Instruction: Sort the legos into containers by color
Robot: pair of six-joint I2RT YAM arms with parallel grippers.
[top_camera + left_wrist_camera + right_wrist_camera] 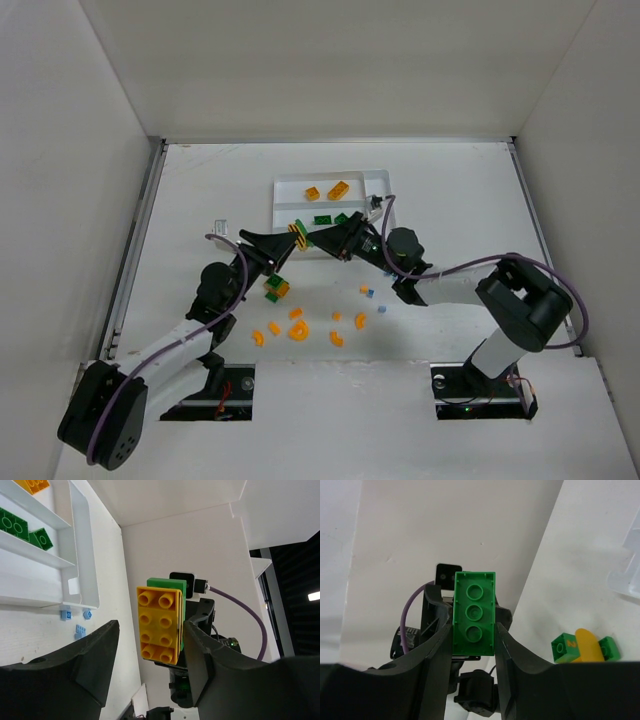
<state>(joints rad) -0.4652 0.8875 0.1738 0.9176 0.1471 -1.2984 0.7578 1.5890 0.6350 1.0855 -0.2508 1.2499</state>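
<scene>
Top cam: left gripper and right gripper were tip to tip just by the near edge of the tray, brick stack btwn them. Left wrist: jaws stood wide, with a gap beside the yellow brick, w/ a green brick stuck behind it. Right wrist: fingers clamped the green brick's sides.

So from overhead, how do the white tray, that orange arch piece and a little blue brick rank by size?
1. white tray
2. orange arch piece
3. blue brick, clearly the smallest
All lie at the same level, so the ranking is fair.
</scene>
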